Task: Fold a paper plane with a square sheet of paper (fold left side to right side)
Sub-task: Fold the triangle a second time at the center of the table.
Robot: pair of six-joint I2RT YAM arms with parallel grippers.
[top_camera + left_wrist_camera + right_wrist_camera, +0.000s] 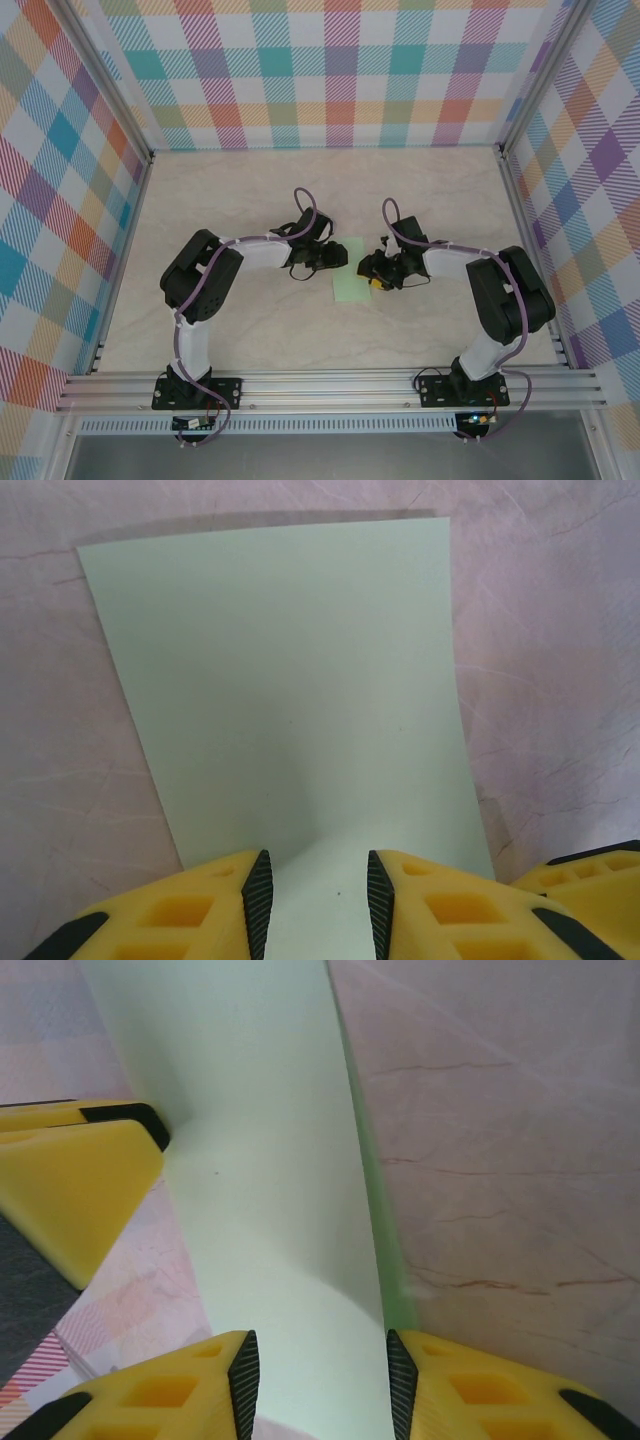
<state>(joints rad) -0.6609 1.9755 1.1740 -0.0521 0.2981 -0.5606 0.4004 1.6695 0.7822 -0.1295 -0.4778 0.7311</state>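
Observation:
The pale mint-green sheet of paper [352, 288] lies mid-table between both grippers, showing as a narrow rectangle from above. In the left wrist view the sheet [290, 680] spreads flat ahead and rises in a curve toward my left gripper [318, 908], whose jaws stand open on either side of it. In the right wrist view the paper [270, 1160] curves up between the open jaws of my right gripper [322, 1388]. A darker green strip of a lower layer shows along its right edge. The left gripper [333, 256] and right gripper [379, 276] almost meet over the sheet.
The pale marbled tabletop [300, 190] stretches all round, fenced by plaid walls [330, 70] and an aluminium rail [330, 385] at the near edge. The other arm's yellow finger [70, 1185] sits close at the left of the right wrist view.

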